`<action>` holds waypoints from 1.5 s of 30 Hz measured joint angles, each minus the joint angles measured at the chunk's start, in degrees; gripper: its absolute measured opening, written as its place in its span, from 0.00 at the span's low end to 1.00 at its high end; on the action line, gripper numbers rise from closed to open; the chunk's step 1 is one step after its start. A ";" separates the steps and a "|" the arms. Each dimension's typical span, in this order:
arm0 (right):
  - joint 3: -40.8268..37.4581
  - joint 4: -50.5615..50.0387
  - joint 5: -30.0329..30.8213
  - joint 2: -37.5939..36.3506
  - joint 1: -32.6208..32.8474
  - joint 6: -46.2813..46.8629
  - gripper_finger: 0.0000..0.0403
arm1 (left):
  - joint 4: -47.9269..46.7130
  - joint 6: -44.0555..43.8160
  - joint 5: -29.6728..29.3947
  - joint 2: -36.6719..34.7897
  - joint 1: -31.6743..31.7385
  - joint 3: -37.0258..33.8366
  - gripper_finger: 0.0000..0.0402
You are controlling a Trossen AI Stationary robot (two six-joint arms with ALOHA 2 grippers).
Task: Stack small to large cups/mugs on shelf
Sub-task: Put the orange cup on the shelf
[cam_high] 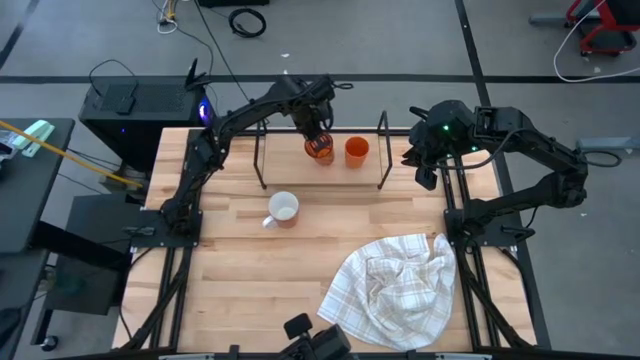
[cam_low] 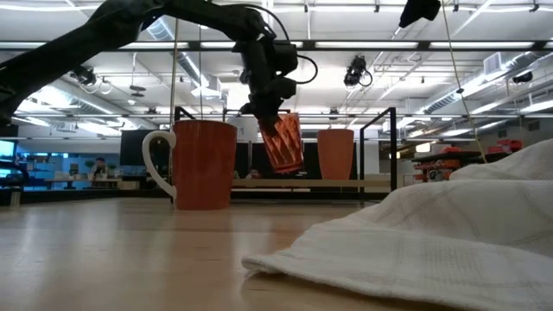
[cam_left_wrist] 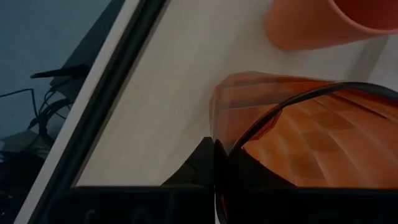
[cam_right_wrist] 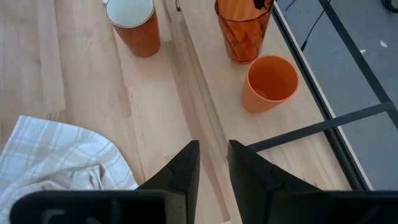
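The translucent dark-orange tumbler [cam_high: 321,151] is at the shelf [cam_high: 290,170], held by my left gripper [cam_high: 316,132], which is shut on its rim. In the low view the tumbler [cam_low: 283,145] is tilted over the shelf board [cam_low: 337,183]. The smaller orange cup [cam_high: 357,151] stands upright on the board just right of it. The orange-brown mug [cam_high: 283,209] stands on the table in front of the shelf. My right gripper [cam_right_wrist: 213,163] hovers right of the shelf, empty, its fingers a narrow gap apart. My left gripper holds the tumbler by its rim [cam_left_wrist: 267,121], one finger inside and one finger [cam_left_wrist: 205,165] outside. The fingers come from above, pointing down. The tumbler hangs tilted below them, its base [cam_low: 292,169] close over the shelf board; whether it touches I cannot tell.
A white checked cloth [cam_high: 395,288] lies crumpled at the table's near right. The shelf's black wire uprights [cam_high: 382,150] stand on either side of the cups. Bare tabletop [cam_high: 230,270] lies left of the cloth.
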 joint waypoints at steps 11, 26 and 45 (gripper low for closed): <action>0.00 -0.04 0.00 0.00 0.00 0.02 0.22 | -2.11 -0.16 -0.33 1.28 -0.30 0.04 0.03; 0.00 -0.08 0.00 0.00 0.00 0.04 0.22 | -1.86 -0.17 -0.20 1.77 -0.50 0.02 0.03; 0.00 -0.09 0.00 0.00 0.00 0.07 0.22 | -1.45 -0.21 0.36 1.84 -0.50 0.02 0.07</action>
